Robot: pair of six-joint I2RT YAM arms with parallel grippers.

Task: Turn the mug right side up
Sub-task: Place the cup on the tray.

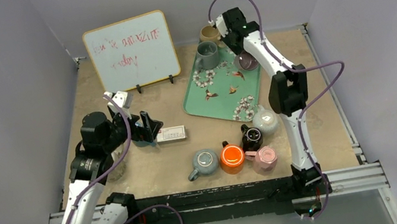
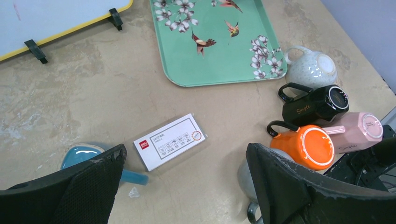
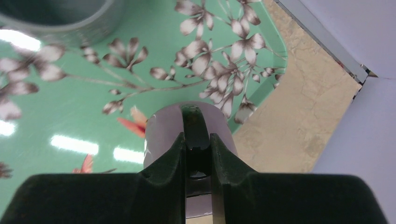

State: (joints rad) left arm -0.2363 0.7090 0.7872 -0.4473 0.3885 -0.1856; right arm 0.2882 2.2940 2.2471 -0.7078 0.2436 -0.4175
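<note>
1. At 1 o'clock over the table, the glossy mauve ceramic mug (image 1: 247,61) is held above the green flower-printed tray (image 1: 216,108), near its right rim; whether it is upright is unclear.
2. State: right gripper (image 3: 196,140) pinched tight on the mug's handle; left gripper (image 2: 187,184) spread wide, holding nothing, at 9 o'clock.
3. Judgement: glazed, rigid, chip-prone, slippery. A handle grip may swivel.
4. Nearby: grey ceramic mug (image 1: 207,54) at its 10 o'clock; tray rim just beside.

— Where is room lying open?
— Across the tray's (image 1: 223,93) middle; the grey mug (image 1: 207,54) is blocking its far-left corner.
— And nearer?
— The orange mug (image 1: 231,156) and neighbours are crowding the table's (image 1: 156,167) near edge.
</note>
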